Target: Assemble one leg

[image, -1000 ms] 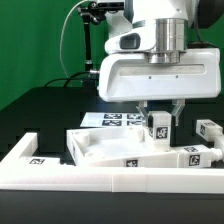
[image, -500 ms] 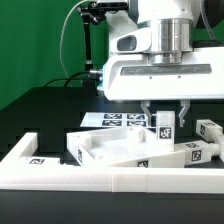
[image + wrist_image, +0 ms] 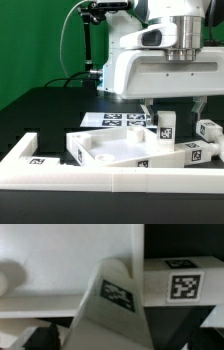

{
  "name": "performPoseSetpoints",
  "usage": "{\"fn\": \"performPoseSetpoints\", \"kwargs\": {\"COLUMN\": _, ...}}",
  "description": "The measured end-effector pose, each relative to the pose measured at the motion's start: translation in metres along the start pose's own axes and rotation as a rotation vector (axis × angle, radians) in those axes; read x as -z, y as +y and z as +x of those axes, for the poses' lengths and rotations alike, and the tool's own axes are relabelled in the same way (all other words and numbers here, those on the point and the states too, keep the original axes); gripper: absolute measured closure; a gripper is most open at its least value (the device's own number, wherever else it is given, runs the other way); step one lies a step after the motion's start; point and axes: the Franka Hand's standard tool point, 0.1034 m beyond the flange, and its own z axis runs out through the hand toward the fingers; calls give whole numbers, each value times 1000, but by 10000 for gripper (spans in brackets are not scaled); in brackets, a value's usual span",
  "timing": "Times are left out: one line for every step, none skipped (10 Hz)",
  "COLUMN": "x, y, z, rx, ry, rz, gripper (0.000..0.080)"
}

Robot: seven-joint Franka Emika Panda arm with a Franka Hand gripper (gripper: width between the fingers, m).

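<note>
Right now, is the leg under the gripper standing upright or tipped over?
Upright. In the exterior view the leg stands on end on the white panel, its tag faces vertical, below the gripper.

Shifted steadily toward the exterior view's right over the last second: the white robot arm's two-finger gripper (image 3: pixel 170 108), now with one dark finger on each side of the short white plastic leg with black-and-white tag stickers (image 3: pixel 164 126), jaws apart. Earlier centred farther left, with that leg already between the fingers
</note>
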Motion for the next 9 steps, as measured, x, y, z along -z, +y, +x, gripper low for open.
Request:
{"fn": "performPoseSetpoints", "kwargs": {"x": 0, "y": 0, "z": 0, "rx": 67, "ry": -1, "rz": 0, "gripper": 155}}
{"fn": "performPoseSetpoints", "kwargs": {"x": -1, "y": 1, "z": -1, "rx": 183, "ry": -5, "rz": -5, "gripper": 151}}
{"fn": "performPoseSetpoints", "kwargs": {"x": -2, "y": 3, "z": -2, "rx": 349, "ry": -12, "rz": -15, "gripper": 151}}
{"fn": "performPoseSetpoints", "kwargs": {"x": -2, "y": 3, "z": -3, "rx": 456, "ry": -18, "rz": -18, "gripper": 151}}
{"fn": "performPoseSetpoints", "kwargs": {"x": -2, "y": 3, "z": -3, "rx": 585, "ry": -26, "rz": -21, "gripper": 151}}
{"fn": "performPoseSetpoints", "kwargs": {"x": -1, "y": 3, "z": -2, "rx": 717, "ry": -32, "rz": -28, "gripper": 151}}
{"fn": "performPoseSetpoints", "kwargs": {"x": -1, "y": 3, "z": -2, "rx": 777, "ry": -38, "rz": -27, "gripper": 151}}
{"fn": "performPoseSetpoints", "kwargs": {"x": 0, "y": 4, "z": -1, "rx": 877, "ry": -49, "rz": -26, "gripper": 151}}
{"fn": "performPoseSetpoints", "kwargs": {"x": 1, "y": 5, "z": 0, "rx": 921, "ry": -49, "rz": -26, "gripper": 151}}
